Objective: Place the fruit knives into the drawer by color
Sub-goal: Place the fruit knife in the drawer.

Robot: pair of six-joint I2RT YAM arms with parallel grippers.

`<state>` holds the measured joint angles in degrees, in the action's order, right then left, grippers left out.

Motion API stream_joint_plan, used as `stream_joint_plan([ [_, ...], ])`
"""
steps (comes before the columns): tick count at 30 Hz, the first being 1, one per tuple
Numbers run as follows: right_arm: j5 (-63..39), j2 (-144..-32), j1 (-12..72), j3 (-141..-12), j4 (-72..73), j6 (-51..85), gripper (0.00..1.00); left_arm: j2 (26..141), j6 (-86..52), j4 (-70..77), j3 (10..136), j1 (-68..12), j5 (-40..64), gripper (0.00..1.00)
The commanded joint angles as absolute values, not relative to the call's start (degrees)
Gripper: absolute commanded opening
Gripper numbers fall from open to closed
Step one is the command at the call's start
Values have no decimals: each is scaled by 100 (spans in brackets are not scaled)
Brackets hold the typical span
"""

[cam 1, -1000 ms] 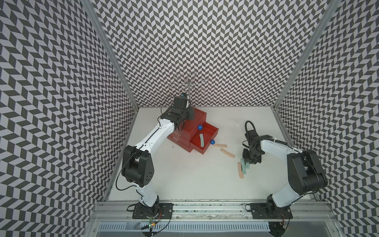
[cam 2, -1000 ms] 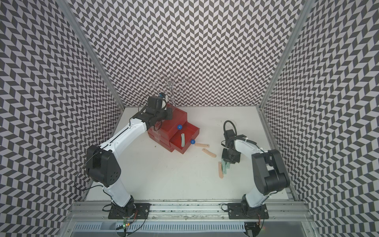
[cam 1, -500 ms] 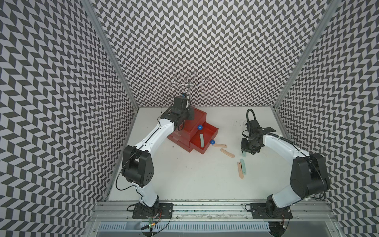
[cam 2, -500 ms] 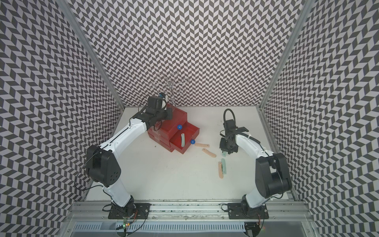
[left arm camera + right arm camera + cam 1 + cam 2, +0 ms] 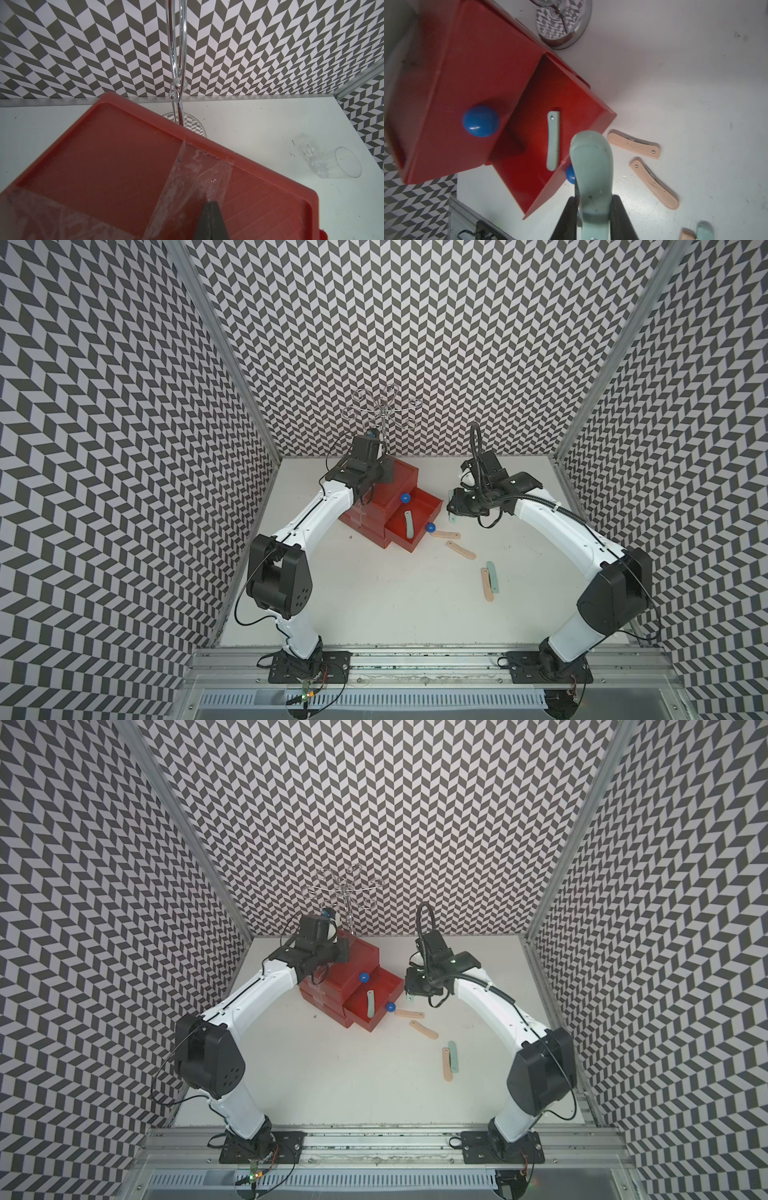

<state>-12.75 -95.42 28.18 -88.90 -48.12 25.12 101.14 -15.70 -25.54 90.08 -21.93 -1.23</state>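
The red drawer (image 5: 384,499) stands at the back middle of the table, its middle tray pulled out with one pale teal fruit knife (image 5: 409,524) lying inside. My right gripper (image 5: 593,199) is shut on another pale teal knife (image 5: 591,166), held just right of the open tray's corner (image 5: 452,516). My left gripper (image 5: 211,204) is shut, its tips resting on the taped top of the drawer (image 5: 124,166). On the table lie two peach knives (image 5: 446,535) (image 5: 460,550) near the tray, and a third peach knife (image 5: 487,585) beside a greenish one (image 5: 493,576).
A chrome wire stand (image 5: 384,414) rises just behind the drawer, its round base (image 5: 562,22) close to the open tray. A clear plastic cup (image 5: 336,166) lies on its side at the back right. Patterned walls enclose the table on three sides.
My right gripper has lifted a teal knife from beside the front-right pair and carried it back and left to the open tray. The left arm has not moved.
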Motion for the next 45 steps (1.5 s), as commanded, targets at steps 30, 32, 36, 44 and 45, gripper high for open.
stream_joint_plan([
  [30,-2621,-10386,3182,-8116,-2112,3567,20,10584,-1561,-4069,8600,-2157,-141,0],
  [32,-2625,-10414,3182,-8105,-2118,3564,20,10585,-1561,-4077,8604,-2160,-143,0],
  [36,-2628,-10460,3182,-8086,-2118,3552,20,10588,-1560,-4070,8604,-2157,-140,0],
  [44,-2619,-10511,3195,-7976,-2101,3559,20,10573,-1564,-4069,8604,-2155,-123,0],
  [45,-2611,-10519,3192,-7972,-2101,3559,20,10573,-1558,-4076,8604,-2161,-123,0],
])
